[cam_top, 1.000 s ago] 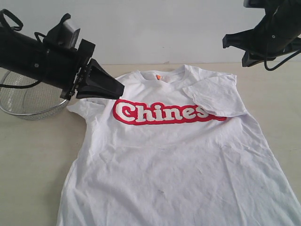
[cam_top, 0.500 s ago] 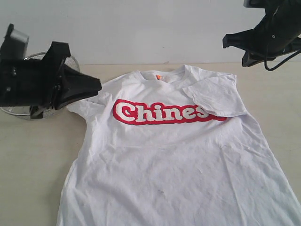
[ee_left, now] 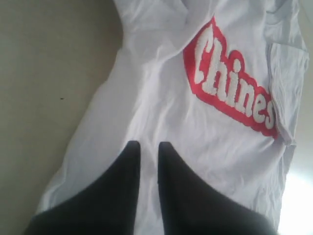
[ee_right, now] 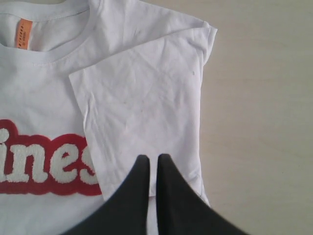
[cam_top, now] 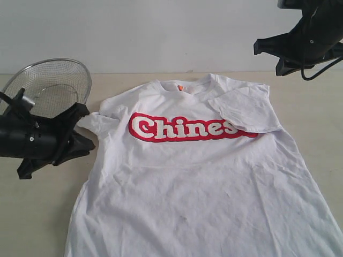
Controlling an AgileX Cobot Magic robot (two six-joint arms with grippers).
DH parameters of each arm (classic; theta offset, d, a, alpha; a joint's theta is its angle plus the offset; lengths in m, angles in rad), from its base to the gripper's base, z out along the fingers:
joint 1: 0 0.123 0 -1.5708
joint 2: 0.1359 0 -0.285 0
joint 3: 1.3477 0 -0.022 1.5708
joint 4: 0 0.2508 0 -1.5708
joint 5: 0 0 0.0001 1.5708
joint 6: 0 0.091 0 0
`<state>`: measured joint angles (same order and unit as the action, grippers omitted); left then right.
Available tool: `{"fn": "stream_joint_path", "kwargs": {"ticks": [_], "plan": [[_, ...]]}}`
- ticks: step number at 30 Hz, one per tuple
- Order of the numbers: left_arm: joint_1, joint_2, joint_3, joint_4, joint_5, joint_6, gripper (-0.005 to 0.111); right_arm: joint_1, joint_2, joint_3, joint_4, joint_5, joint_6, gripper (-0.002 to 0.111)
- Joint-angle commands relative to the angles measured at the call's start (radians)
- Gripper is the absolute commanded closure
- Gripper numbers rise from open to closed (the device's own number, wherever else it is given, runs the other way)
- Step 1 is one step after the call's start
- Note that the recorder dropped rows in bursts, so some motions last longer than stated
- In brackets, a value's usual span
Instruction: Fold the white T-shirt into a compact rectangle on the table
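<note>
Exterior view shows the white T-shirt (cam_top: 203, 187) lying chest-up on the pale bench (cam_top: 37, 214), collar toward the far wall and hem running off the near edge of the picture. Its red-outlined "Chines" lettering (cam_top: 187, 128) crosses the chest, and an orange neck tag (cam_top: 180, 87) sits beyond the lettering at the collar. 1 sleeve (cam_top: 244, 110), at the lettering's last letters, is folded inward over the chest and covers the end of the word. The other sleeve (cam_top: 99, 120), out past the letter C, lies rumpled and not folded in. The left fingers (cam_top: 80, 144) hang low just beside that rumpled sleeve, on the C side of the lettering; whether they touch it cannot be told. In the left wrist view the 2 are drawn nearly together with a thin slit between them, pinching nothing. The right fingers (cam_top: 270, 45) hover high beyond the folded sleeve, pressed together and empty in the right wrist view. A wire-mesh bowl (cam_top: 53, 80) stands on the bench, well out from the C.
</note>
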<state>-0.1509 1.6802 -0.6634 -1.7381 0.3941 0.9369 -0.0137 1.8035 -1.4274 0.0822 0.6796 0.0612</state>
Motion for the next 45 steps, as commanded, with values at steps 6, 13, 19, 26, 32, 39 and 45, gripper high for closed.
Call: {"fn": "stream_joint_path", "kwargs": {"ticks": [6,13,19,26,32,39,45], "plan": [[0.072,0.036,-0.043,-0.006,-0.027,-0.024,0.068,-0.006,-0.015,0.000,-0.006,-0.005,-0.008,0.108],[0.082,0.078,-0.100,-0.006,-0.065,-0.024,0.042,-0.006,-0.015,0.000,-0.006,-0.005,-0.008,0.108],[0.082,0.168,-0.183,-0.006,-0.058,-0.077,0.042,-0.006,-0.015,0.000,-0.006,-0.039,-0.008,0.108],[0.082,0.282,-0.273,-0.006,-0.049,-0.104,0.042,-0.006,-0.015,0.000,-0.006,-0.067,-0.008,0.108],[0.082,0.321,-0.338,-0.006,-0.031,-0.108,0.042,-0.006,-0.015,0.000,-0.006,-0.074,-0.006,0.108],[0.082,0.353,-0.368,-0.006,-0.010,-0.108,0.042,-0.006,-0.015,0.000,0.006,-0.091,-0.006,0.108],[0.082,0.390,-0.381,-0.006,0.003,-0.108,0.042,-0.006,-0.015,0.000,0.012,-0.107,-0.004,0.108]]}}
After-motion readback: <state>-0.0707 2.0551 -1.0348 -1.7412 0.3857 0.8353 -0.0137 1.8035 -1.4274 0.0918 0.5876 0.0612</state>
